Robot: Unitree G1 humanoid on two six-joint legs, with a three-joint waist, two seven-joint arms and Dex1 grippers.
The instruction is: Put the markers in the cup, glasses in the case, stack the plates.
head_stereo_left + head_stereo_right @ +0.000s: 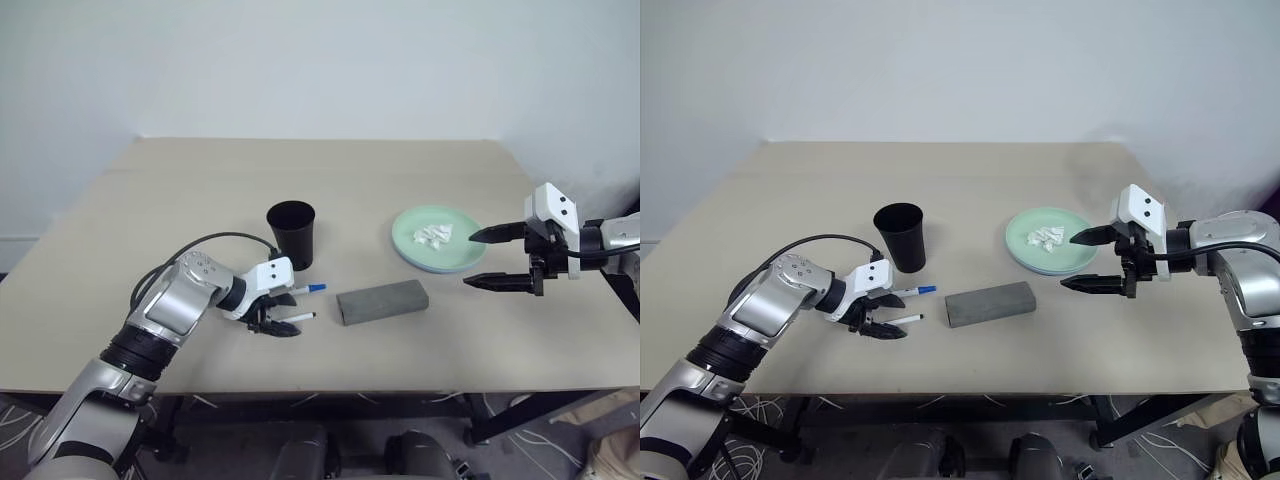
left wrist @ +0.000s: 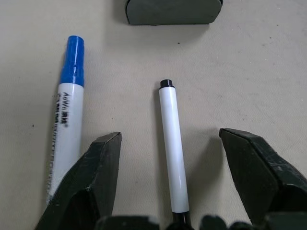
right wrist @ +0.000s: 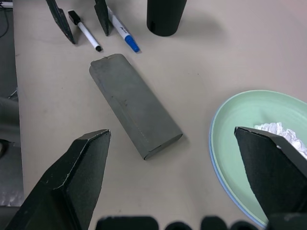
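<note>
From the head views, take the tall black tapered plastic cup (image 1: 291,233) as your landmark. Both slim white-barrelled markers lie on the table (image 1: 180,190) just in front of it. The blue-capped marker (image 1: 305,289) is the nearer to the cup, and the black-capped marker (image 1: 298,318) is a little further forward. Your left gripper (image 1: 272,314) sits at their left ends, with its black fingers apart over the black-capped one. The grey rectangular case (image 1: 382,301) lies closed, to the right of the markers. The right gripper (image 1: 494,257) hangs well off to the cup's right, beside the mint green round plate (image 1: 437,238), which holds a white tissue wad (image 1: 434,234). The left arm is plainly the nearer to the markers.

In the left wrist view, the black-capped marker runs straight out between the two fingers (image 2: 91,182), its long axis in line with the gripper's reach. Neither pad touches the barrel. The blue-capped marker lies just outside one finger, nearly parallel.

In the right wrist view, the right gripper's fingers (image 3: 72,177) stand wide and hold nothing. A light blue plate (image 3: 214,160) shows its rim beneath the green one. The case lies slantwise, pointing toward the markers.

Judgement: closing the left gripper should catch the black-capped marker across its barrel. You should watch that the outer finger does not nudge the blue one.
</note>
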